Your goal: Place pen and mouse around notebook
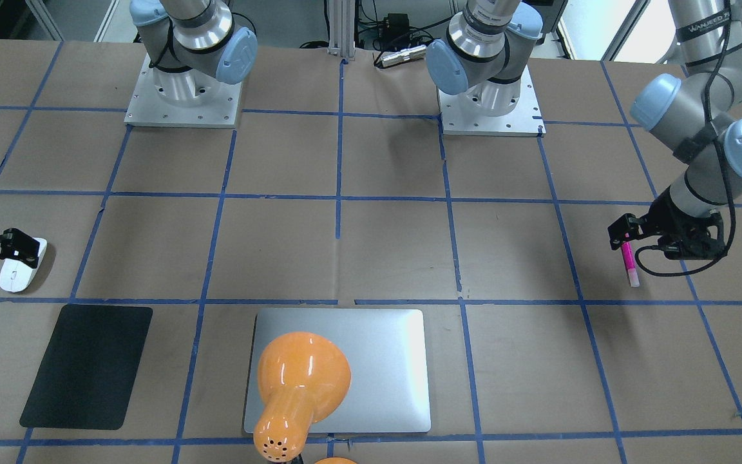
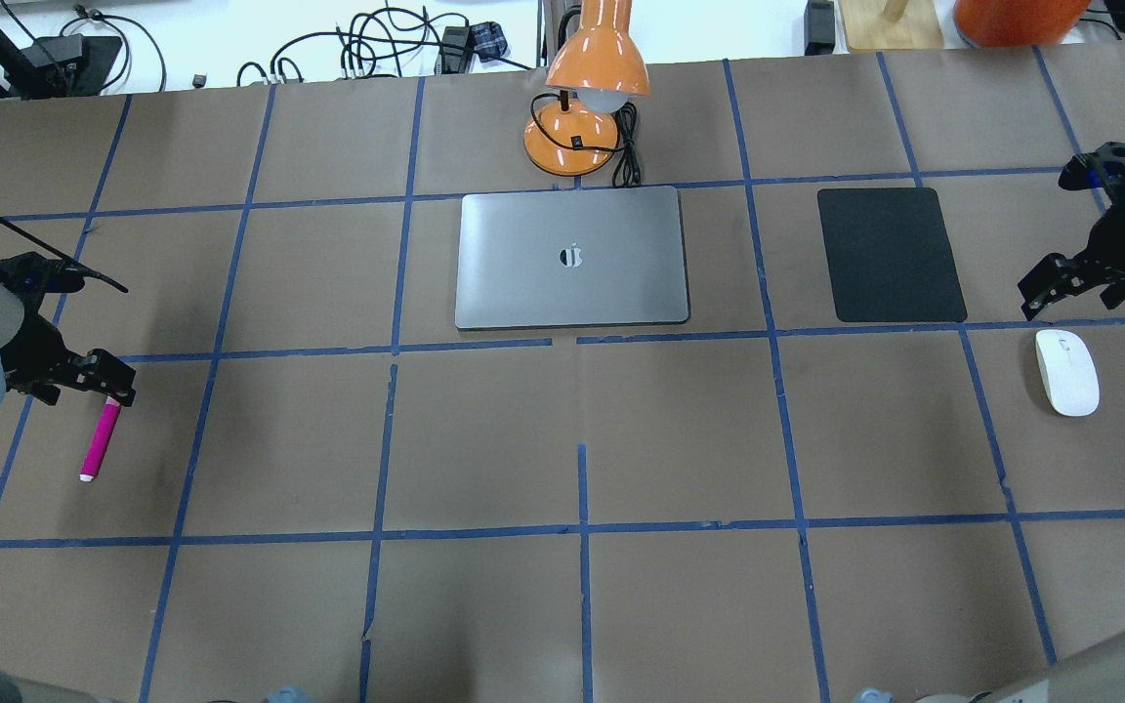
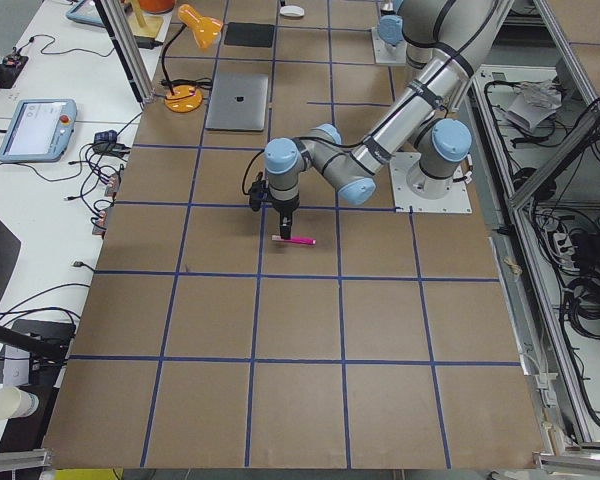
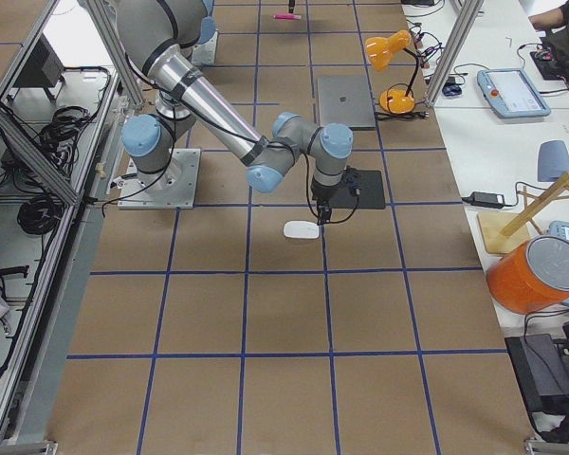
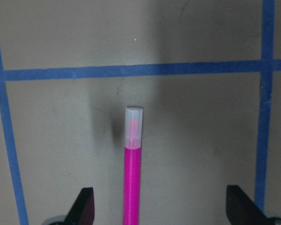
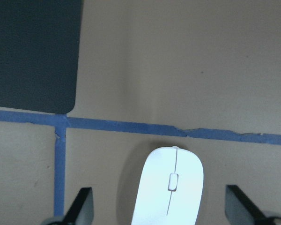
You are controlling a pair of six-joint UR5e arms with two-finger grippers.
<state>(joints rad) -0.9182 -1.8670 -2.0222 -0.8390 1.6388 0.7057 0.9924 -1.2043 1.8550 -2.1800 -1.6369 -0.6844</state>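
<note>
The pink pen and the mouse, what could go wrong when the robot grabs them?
The slim pen could roll away as the open left gripper shuts. The smooth, domed mouse might slip out of the right gripper. The orange lamp stands beside the notebook, so an arm could bump it.

From the robot's side, you see the notebook lying at the far middle of the table, with the lamp just behind it. The mat lies apart to its right, and the mouse sits nearer and further right. The pen lies well off left. The left gripper hangs over the pen's far end, the right gripper over the mouse's.
</note>
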